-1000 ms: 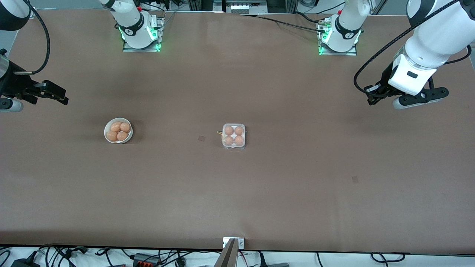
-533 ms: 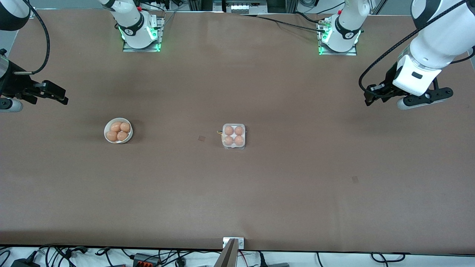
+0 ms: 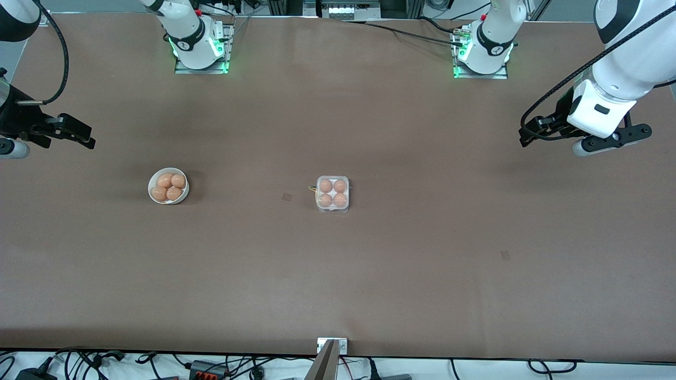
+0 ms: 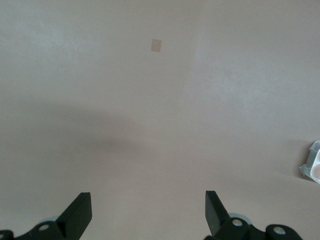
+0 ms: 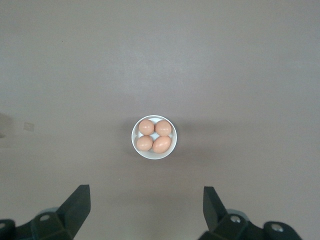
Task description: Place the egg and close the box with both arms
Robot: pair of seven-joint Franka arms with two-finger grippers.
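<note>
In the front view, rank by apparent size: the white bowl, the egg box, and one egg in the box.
1. white bowl, slightly larger than the box
2. egg box
3. egg, clearly smallest

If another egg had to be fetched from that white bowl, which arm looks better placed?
Probably the right one. The right gripper hangs open at the right arm's end of the table, with the bowl of four eggs straight in its wrist view. The left gripper, also open, waits at the other end.
</note>
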